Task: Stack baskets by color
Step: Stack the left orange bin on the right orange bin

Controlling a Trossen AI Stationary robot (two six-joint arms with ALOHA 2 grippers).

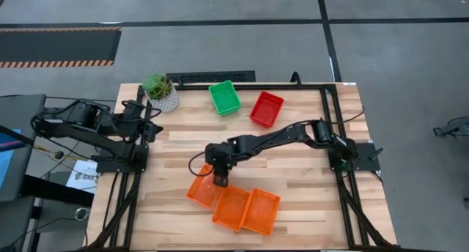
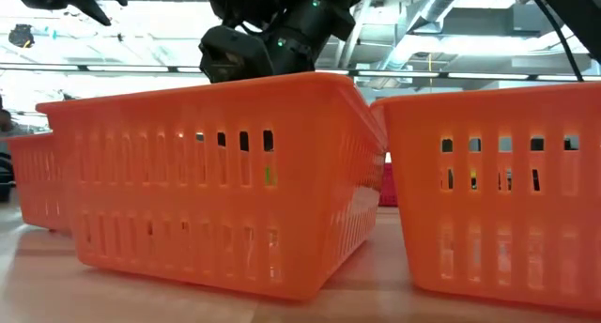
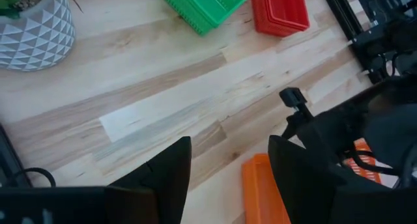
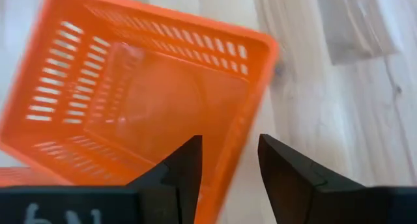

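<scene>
Three orange baskets lie near the table's front edge: a tilted left one [image 1: 202,193], a middle one [image 1: 231,206] and a right one [image 1: 261,211]. My right gripper [image 1: 220,181] hangs over the left orange basket [image 4: 143,100], open. Its fingers stand on either side of that basket's far-side rim [image 4: 251,100], one finger [image 4: 186,168] over the inside and one outside. I see no touch. A green basket [image 1: 224,97] and a red basket [image 1: 266,108] rest on their bottoms at the back. My left gripper [image 3: 228,178] waits open, raised above the table's left edge.
A green plant in a white pot [image 1: 160,91] stands at the back left, beside the green basket. Black frame rails [image 1: 327,127] run along the table's left and right sides. Bare wood [image 1: 190,138] lies between the back baskets and the orange ones.
</scene>
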